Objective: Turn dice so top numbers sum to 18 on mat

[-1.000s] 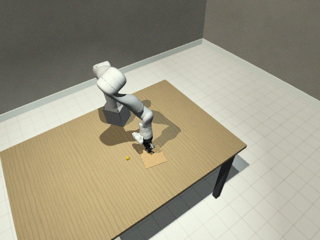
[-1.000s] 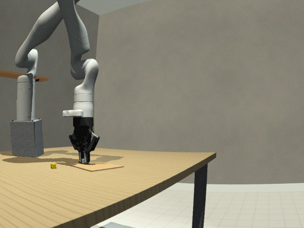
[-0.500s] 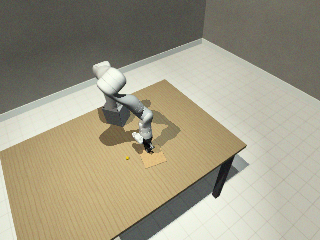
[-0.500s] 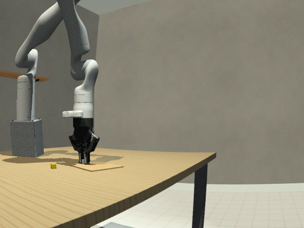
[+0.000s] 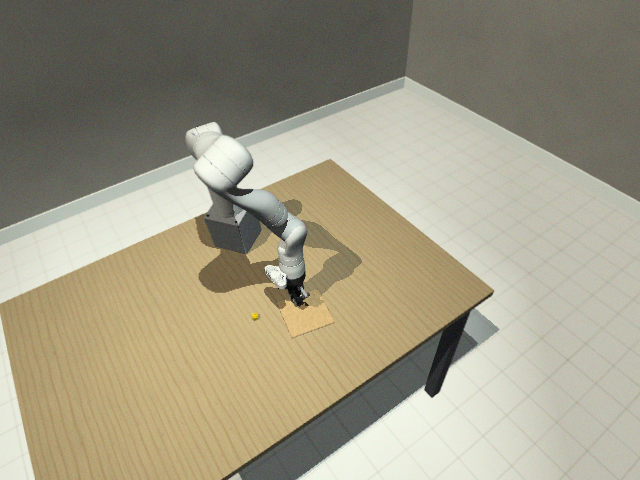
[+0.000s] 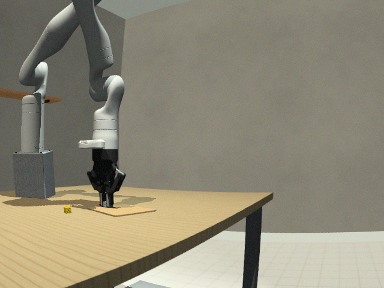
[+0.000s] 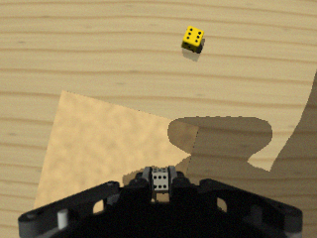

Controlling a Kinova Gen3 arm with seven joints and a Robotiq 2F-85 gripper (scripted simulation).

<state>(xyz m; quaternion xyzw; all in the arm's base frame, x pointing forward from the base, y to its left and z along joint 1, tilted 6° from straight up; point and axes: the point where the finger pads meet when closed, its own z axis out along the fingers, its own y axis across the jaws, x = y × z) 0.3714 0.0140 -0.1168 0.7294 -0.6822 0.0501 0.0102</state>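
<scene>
The white seven-joint arm [image 5: 268, 214] is reaching down from its grey block pedestal [image 5: 242, 240] at the back of the wooden table [image 5: 155, 372], and its black two-finger gripper [image 6: 105, 203] is pointing straight down over the back edge of the thin, light-tan square mat [image 5: 312, 322]. The fingers are clamping a small white die with black pips [image 7: 159, 179]; in the wrist view it is sitting squarely between the pads, showing a face with six pips toward the camera. From the side, the fingertips are standing right at the mat's surface, though I cannot tell whether the die is touching the mat or hanging just above it.

A small yellow die with black pips [image 7: 192, 38] is lying flat on the bare wood, off the mat and well apart from the gripper, on the side away from the table's far edge. Its upward face is showing six pips in the wrist view.

The mat is lying flat on the table, partly under the arm's shadow, which is spreading across its corner and the wood beside it. I am seeing only these two dice; a third is not showing in any view.
</scene>
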